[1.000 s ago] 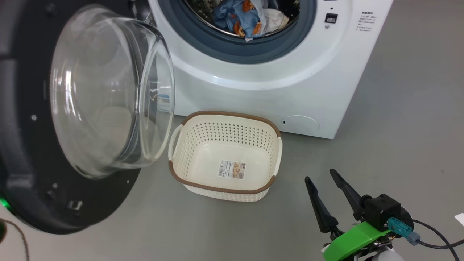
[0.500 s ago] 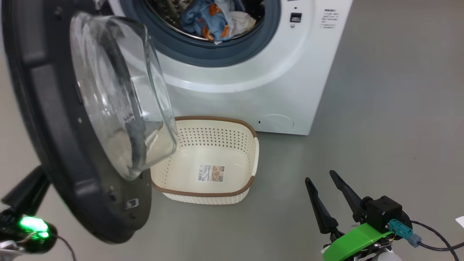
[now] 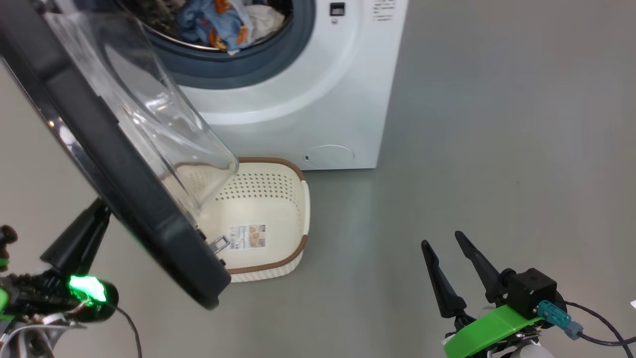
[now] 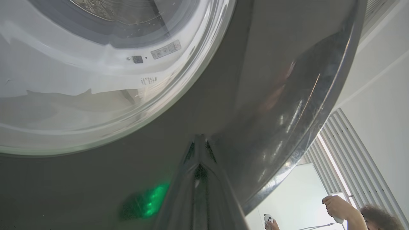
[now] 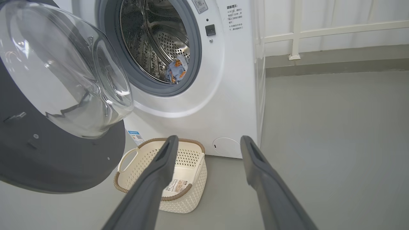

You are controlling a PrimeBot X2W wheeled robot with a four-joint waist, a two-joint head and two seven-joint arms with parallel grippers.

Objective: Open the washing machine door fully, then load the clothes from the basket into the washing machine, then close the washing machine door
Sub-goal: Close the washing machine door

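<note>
The left gripper [image 4: 199, 142], fingers pressed together, is set against the door [image 3: 149, 223]; the right gripper [image 3: 442, 239] is spread, idle. With the clothes [image 3: 218, 20] in the drum [image 5: 153, 41] above the empty basket [image 3: 304, 199], cloth at the lip could be trapped, or the tips slipped off the glossy rim.

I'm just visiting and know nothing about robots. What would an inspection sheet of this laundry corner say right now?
Surface: grey floor, smooth.
Job's things: door half open, standing out over the basket; basket empty but for a label; clothes inside the washer.
Clutter: small white scrap at the picture's edge, unidentifiable.
Tools: left tool shut, tips against the door's outer face; right tool open, empty, above the floor.
Cables: black cable at the right tool; thin cable by the left tool.
Surroundings: white railing by the wall; a person holding a controller.
</note>
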